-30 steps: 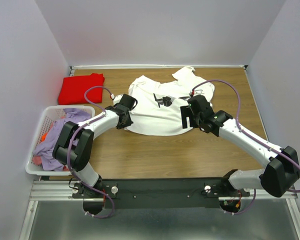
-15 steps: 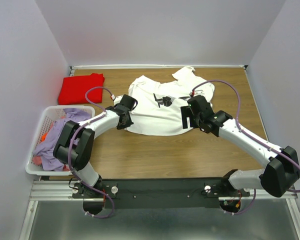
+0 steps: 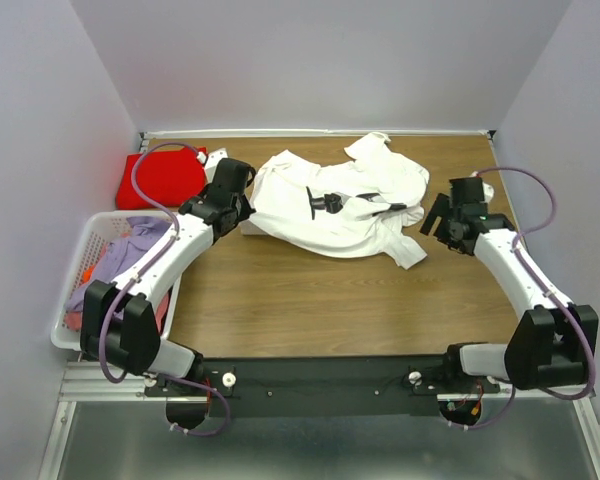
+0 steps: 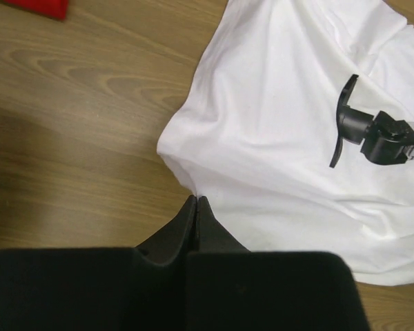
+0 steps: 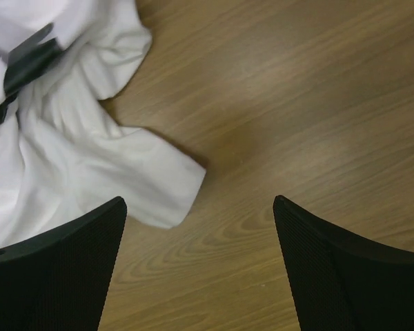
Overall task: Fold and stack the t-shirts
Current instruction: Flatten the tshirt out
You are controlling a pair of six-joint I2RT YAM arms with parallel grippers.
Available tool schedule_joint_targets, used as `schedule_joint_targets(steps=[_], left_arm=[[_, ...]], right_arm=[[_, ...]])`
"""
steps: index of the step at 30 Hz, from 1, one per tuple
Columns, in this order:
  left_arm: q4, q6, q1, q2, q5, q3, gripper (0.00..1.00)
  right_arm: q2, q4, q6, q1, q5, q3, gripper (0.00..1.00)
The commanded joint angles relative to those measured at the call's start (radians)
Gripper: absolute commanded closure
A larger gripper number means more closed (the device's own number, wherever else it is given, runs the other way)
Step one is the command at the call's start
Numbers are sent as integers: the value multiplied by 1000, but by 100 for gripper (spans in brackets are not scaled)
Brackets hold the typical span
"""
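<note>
The white t-shirt (image 3: 290, 205) with a black chest print (image 3: 325, 200) lies rumpled at the back middle of the table. My left gripper (image 3: 242, 215) is at its left edge. In the left wrist view the jaws (image 4: 195, 200) are shut on a pinch of the white cloth (image 4: 276, 124). My right gripper (image 3: 436, 218) is open and empty, just right of the shirt. It hangs over bare wood (image 5: 199, 200), with a shirt sleeve (image 5: 69, 152) to its left. The red t-shirt (image 3: 160, 180) lies folded at the back left, partly behind the left arm.
A white slatted laundry basket (image 3: 90, 222) holding purple and other clothes stands at the left edge of the table. Walls close the table at the back and both sides. A corner of the red shirt (image 4: 34, 5) shows in the left wrist view.
My left gripper moved back and left with the shirt's edge in it. My right gripper left the shirt and swung right, now open. The shirt shifted and bunched up on its right side.
</note>
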Motion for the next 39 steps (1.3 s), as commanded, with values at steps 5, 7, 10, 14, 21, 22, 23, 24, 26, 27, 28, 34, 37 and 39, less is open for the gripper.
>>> schedule_joint_targets(steps=[5, 7, 10, 14, 21, 22, 23, 24, 26, 27, 28, 34, 37, 39], left_arm=[[29, 64, 11, -76, 21, -78, 100], [31, 80, 18, -85, 12, -85, 100], [35, 98, 24, -93, 12, -85, 100], [63, 123, 47, -96, 31, -92, 100], [129, 155, 139, -73, 106, -102, 100], [141, 164, 145, -54, 116, -88, 100], [147, 167, 151, -42, 121, -80, 100], [156, 172, 162, -16, 124, -59, 100], [179, 175, 171, 15, 146, -37, 100], [182, 181, 179, 51, 155, -4, 100], [190, 182, 182, 70, 161, 18, 100], [163, 196, 212, 272, 218, 342, 100], [83, 201, 237, 353, 236, 611, 100], [61, 207, 248, 355, 206, 708, 100]], right_arm=[[68, 118, 159, -240, -419, -139, 15], [114, 152, 170, -240, -471, -166, 18], [152, 220, 191, -240, -508, -194, 20], [206, 281, 201, -240, -534, -234, 22], [289, 402, 193, -240, -600, -262, 39], [315, 424, 190, -240, -632, -257, 49], [330, 424, 190, -240, -646, -249, 54], [352, 434, 188, -240, -663, -230, 67], [370, 436, 184, -240, -678, -203, 78], [375, 436, 181, -240, -689, -173, 90], [381, 436, 178, -240, -710, -151, 98], [378, 343, 133, -241, -620, 138, 99], [363, 245, 92, -243, -522, 388, 99], [343, 197, 64, -244, -497, 534, 100]])
